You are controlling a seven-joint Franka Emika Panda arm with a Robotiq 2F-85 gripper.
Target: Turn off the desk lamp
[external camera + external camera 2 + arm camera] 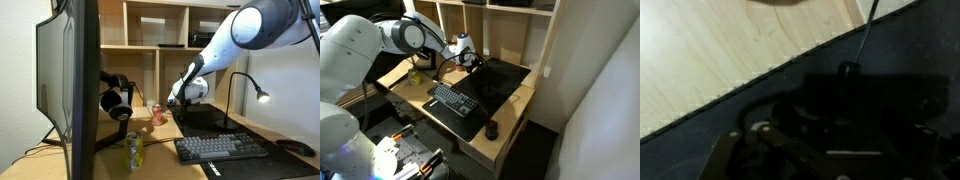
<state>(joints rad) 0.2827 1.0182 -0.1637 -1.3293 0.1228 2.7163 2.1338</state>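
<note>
Jaws are fully open, and they hang low behind the keyboard point(220, 148), where the lit desk lamp point(262, 96) also stands on the table point(720, 50), prob. to reach its switch.

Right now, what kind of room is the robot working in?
Probably an office or study: a wooden desk with a monitor, a keyboard and a lit desk lamp, with shelves behind.
</note>
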